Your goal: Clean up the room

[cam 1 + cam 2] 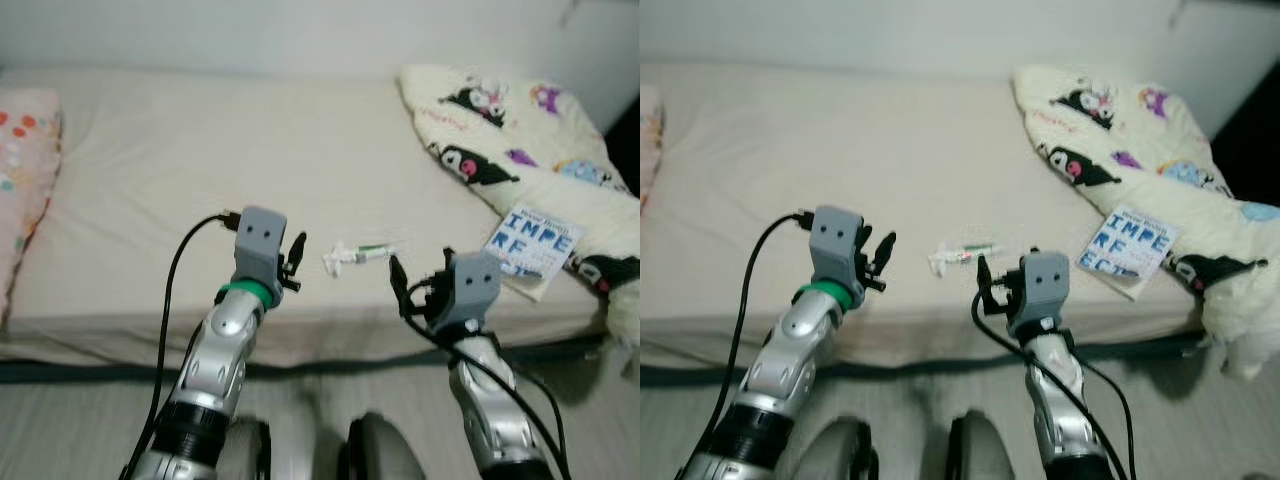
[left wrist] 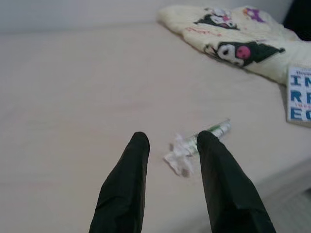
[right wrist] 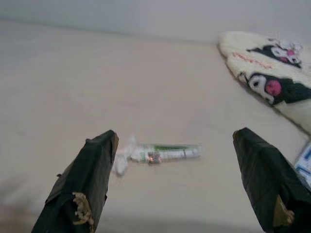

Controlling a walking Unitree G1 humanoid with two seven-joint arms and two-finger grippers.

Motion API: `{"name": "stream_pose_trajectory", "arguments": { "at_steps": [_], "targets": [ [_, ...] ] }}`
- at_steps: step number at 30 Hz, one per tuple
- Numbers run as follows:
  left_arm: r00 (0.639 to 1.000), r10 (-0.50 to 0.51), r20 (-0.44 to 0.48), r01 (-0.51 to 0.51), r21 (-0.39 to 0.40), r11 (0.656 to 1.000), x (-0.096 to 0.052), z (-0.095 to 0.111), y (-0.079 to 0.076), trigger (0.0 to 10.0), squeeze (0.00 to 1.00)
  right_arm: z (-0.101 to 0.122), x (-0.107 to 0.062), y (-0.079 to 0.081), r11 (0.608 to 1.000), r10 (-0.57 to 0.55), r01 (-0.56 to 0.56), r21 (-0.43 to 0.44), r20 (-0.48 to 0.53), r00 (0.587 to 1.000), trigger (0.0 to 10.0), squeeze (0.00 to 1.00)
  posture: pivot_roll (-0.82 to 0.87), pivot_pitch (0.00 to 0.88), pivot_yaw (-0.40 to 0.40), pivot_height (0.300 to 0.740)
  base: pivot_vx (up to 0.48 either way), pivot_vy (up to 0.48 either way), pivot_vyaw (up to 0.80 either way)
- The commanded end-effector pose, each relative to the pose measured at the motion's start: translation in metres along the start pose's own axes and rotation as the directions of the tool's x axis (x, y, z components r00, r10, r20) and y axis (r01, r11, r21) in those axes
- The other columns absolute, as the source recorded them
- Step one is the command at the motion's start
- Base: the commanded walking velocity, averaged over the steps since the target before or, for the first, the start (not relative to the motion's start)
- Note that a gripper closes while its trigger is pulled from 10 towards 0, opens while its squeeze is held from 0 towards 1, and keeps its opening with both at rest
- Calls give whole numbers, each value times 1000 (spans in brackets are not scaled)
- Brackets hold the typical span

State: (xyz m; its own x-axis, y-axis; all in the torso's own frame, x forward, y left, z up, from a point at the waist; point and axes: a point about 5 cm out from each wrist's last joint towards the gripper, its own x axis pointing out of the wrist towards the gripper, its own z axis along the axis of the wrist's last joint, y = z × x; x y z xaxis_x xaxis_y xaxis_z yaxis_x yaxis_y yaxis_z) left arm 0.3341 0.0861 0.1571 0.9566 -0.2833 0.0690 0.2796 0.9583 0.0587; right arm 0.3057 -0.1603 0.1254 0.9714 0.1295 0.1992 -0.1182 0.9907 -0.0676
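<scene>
1. So the robot's standing at the edge of the bed point(image 1: 180, 160), both arms raised out front. The thing to grab looks like a crumpled clear wrapper point(image 1: 358, 255) with some green and white on it, lying on the sheet near the front edge, between the two grippers and a bit further in.

2. Right gripper point(image 3: 180, 179) is lined up on it. Its fingers point(image 3: 90, 170) are spread wide with the wrapper sitting in the gap ahead of them, not touching yet. Nothing held.

3. Left gripper point(image 2: 170, 160) is also pointed roughly that way, fingers parted and empty, with the wrapper just past one fingertip.

4. Other clutter: a blue and white booklet point(image 1: 530, 245) lying at the edge of a cartoon-print blanket point(image 1: 520, 130) bunched up on the robot's right, and a spotted pillow point(image 1: 25, 170) on the far left.

5. What could go wrong, imo: that wrapper is flat, light and probably slippery, so fingers closing from above might just pinch the sheet or skid the wrapper away. Soft mattress gives way too, so pushing down too far drags the bedding.

6. Both arms aiming at the same spot could also bump each other.
</scene>
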Motion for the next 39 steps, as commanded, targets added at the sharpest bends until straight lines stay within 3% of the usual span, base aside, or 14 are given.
{"name": "stream_pose_trajectory", "arguments": {
  "at_steps": [1,16,26,27,36,39],
  "targets": [
    [999,-11,-31,11,9,1000,-2,-8,-4,10000,0,-6,-5,-2,1000,-16,16,11,-25,1000,10000,0,-53,140,-5,590,0,0,0],
    [999,3,-37,-2,14,1000,-1,-8,-1,10000,0,-5,-5,-1,1000,-15,15,15,-22,1000,10000,0,-52,149,1,580,0,0,0],
    [997,17,-78,-12,64,998,13,-12,-10,10000,0,-2,-1,0,1000,10,-10,6,-15,1000,10000,0,-58,185,-2,580,0,0,0],
    [996,21,-82,-17,57,998,19,-11,-13,10000,0,1,1,2,999,41,-41,1,-9,999,10000,0,-67,208,-3,580,0,0,0],
    [997,69,-43,-67,52,996,37,2,-17,10000,0,7,8,8,995,101,-101,-9,-3,995,10000,0,-86,247,-21,580,0,0,0],
    [1000,24,-20,-22,84,996,40,6,-28,10000,0,8,11,7,994,109,-109,-15,-4,994,10000,0,-93,260,-23,580,0,0,0]
  ]
}}
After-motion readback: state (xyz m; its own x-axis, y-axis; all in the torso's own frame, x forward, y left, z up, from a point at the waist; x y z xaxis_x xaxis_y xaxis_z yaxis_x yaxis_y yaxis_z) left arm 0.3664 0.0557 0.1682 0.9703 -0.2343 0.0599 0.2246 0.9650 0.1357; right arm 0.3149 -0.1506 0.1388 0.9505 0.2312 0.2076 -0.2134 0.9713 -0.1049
